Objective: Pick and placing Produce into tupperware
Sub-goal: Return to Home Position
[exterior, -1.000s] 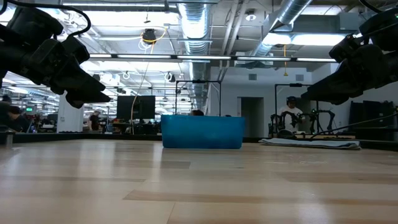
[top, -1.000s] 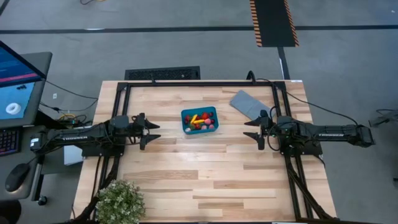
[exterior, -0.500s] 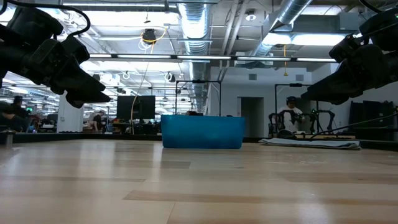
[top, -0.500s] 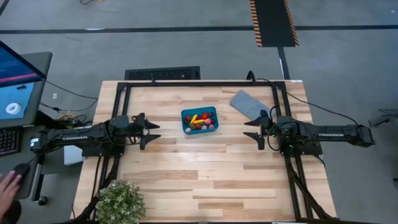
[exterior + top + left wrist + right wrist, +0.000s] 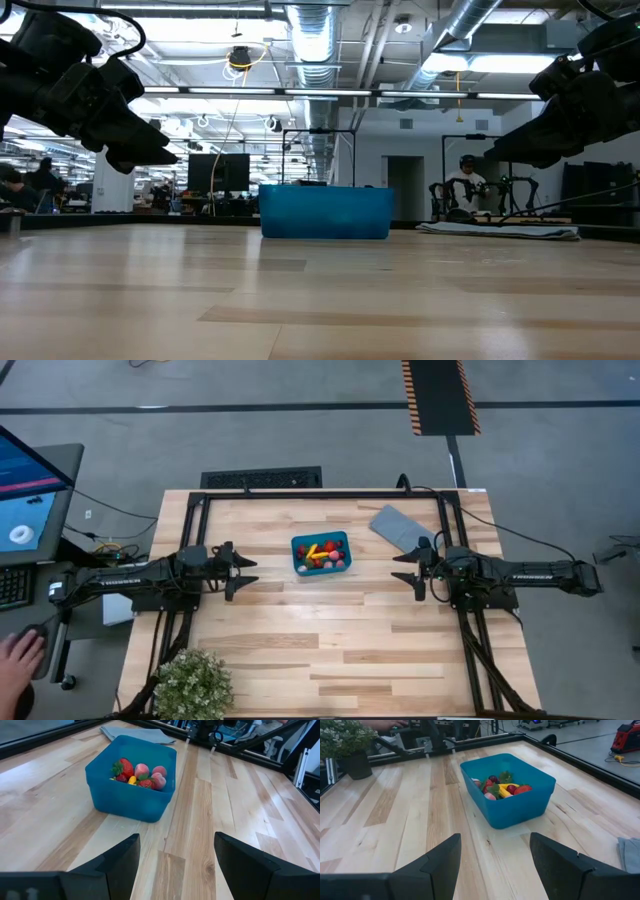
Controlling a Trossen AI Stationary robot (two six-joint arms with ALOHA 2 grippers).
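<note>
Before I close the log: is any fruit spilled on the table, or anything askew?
Nothing stands out. All the produce lies inside the tupperware, which sits flat on the table. The left pincer and the right pincer hang open and empty on either side.

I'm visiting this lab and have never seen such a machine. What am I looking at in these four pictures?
It is a robot with two dark arms at a wooden table. One picture looks straight down, one looks level across the tabletop, two come from wrist cameras. The left gripper and right gripper hover either side of the blue tupperware, fingers open, holding nothing. The produce lies inside it. A grey cloth lies near the right arm; a potted plant stands at a table corner.
</note>
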